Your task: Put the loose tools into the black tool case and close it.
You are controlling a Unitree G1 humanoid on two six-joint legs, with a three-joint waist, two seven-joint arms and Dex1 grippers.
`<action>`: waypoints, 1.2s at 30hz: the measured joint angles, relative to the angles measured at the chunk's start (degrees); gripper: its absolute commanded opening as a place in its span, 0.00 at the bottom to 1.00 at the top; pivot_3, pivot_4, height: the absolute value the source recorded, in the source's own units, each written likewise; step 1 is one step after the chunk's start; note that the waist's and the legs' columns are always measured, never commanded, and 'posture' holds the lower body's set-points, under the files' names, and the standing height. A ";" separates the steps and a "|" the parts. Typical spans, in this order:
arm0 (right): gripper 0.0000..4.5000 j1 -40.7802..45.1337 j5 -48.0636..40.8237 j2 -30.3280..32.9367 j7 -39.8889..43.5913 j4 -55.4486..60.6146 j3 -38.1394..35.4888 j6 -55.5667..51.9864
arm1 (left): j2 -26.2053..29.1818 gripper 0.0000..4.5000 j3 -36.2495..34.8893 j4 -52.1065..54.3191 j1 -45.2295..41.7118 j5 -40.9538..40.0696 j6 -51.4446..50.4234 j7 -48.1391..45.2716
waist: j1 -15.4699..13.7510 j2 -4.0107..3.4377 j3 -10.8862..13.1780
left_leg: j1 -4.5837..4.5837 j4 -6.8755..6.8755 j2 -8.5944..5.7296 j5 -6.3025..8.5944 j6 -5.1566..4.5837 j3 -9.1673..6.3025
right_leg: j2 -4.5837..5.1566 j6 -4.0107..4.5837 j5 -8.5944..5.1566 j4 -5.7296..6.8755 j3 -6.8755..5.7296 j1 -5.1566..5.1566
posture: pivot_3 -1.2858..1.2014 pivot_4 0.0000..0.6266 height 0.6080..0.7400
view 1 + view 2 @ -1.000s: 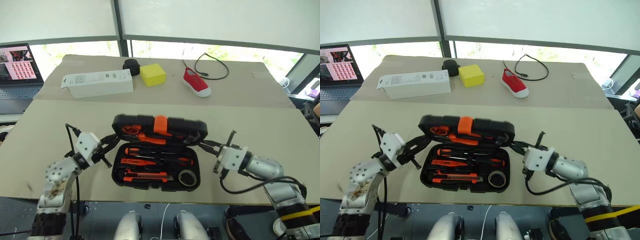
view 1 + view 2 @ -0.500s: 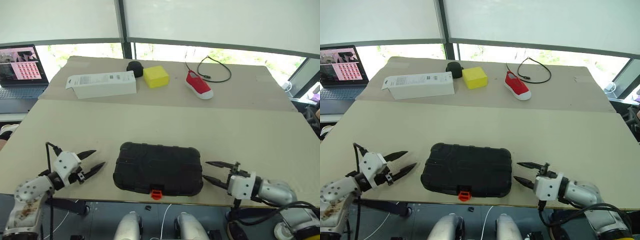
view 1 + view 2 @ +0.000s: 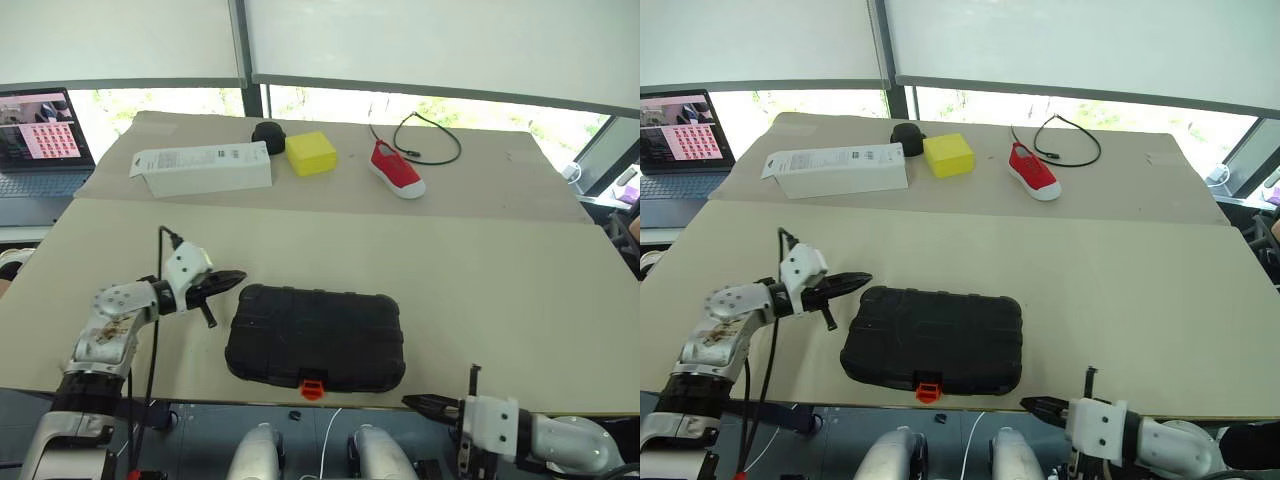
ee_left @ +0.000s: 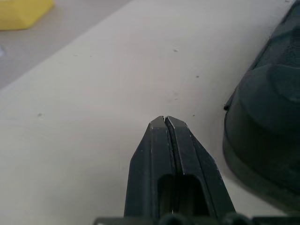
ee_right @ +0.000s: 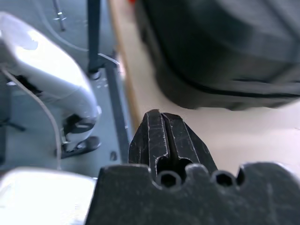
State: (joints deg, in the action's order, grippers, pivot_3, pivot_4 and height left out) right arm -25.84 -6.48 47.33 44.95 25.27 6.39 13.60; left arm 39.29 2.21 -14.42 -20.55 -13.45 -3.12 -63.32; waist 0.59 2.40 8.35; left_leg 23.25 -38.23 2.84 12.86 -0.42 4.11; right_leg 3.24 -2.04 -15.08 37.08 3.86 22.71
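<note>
Both head views give you the black tool case (image 3: 316, 339) lying closed and flat near the front edge of the beige table (image 3: 500, 280), its small orange latch (image 3: 313, 384) on the side facing the robot. Your left gripper (image 3: 234, 277) sits just beside the case's far left corner, fingers pressed together, holding nothing. Your right gripper (image 3: 418, 402) hangs low past the table's front edge, near the case's front right corner, also pinched together and empty. Well beyond the case you see a white box (image 3: 202, 168), a small black round object (image 3: 267, 134), a yellow block (image 3: 310, 152), a red shoe (image 3: 395, 168) and a thin black cable (image 3: 428, 137). A laptop (image 3: 38, 140) stands off to the far left of the case.

From the left wrist, your fingers (image 4: 161, 154) meet tip to tip above bare table, the case's rounded corner just beside them.

From the right wrist, your fingers (image 5: 157, 136) are together, with the case's edge just ahead.
</note>
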 measured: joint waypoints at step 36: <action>0.00 21.48 -2.69 -9.23 0.68 -9.31 -2.98 -18.65 | 1.15 0.01 -6.96 5.73 -3.15 -12.14 -16.97 -6.92 | -0.66 0.06 0.06 | 0.56 -0.11 -0.11 -0.01 -0.01 -0.14 | 0.05 -0.08 0.04 0.06 -0.10 0.41 | 0.52 0.24 1.00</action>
State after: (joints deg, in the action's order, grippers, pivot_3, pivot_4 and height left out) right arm -4.37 -9.17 38.10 45.62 15.95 3.41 -5.05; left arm 40.44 -4.75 -8.69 -23.70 -25.59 -20.09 -70.24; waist -0.07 2.47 8.40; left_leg 23.81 -38.35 2.73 12.85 -0.43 3.97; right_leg 3.29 -2.12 -15.04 37.14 3.76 23.12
